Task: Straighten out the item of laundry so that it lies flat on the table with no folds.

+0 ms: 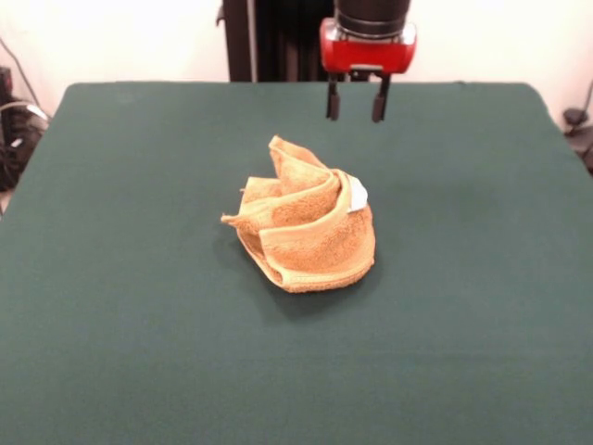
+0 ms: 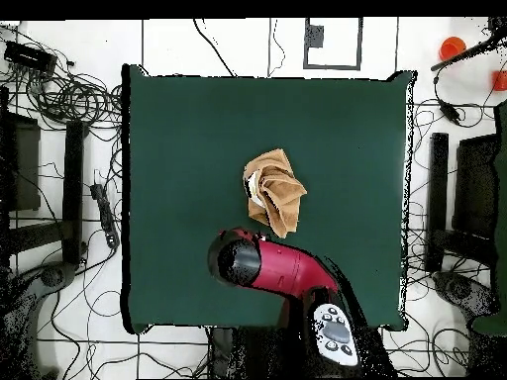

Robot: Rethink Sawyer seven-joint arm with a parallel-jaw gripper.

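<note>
The towel [image 1: 306, 225] [image 2: 274, 190] sits bunched up near the middle of the table [image 1: 111, 278] [image 2: 178, 129], a golden-tan heap of terry cloth twisted into several overlapping folds. From the front, one corner pokes up at the top of the heap, a pointed flap juts out to the side, and a rounded, banded edge curls along the bottom where the cloth meets the green surface. A small white label [image 1: 358, 194] shows on the upper side of the heap, tucked against one of the folds. Nothing about it lies flat; the folds stack up on each other and cast a soft shadow on the felt just below the heap.

Beyond the towel, the gripper [image 1: 356, 98] hangs over the table on the far side of the heap, well clear of the cloth and not touching it. Its two dark fingers [image 1: 332, 99] point straight down with a plain gap between them, released and empty. Above them is the red and black wrist housing.

Seen from above, the red arm [image 2: 282, 269] reaches in over the table edge and ends just beside the towel. Around the table, black cables [image 2: 74, 99] trail across the pale floor.
</note>
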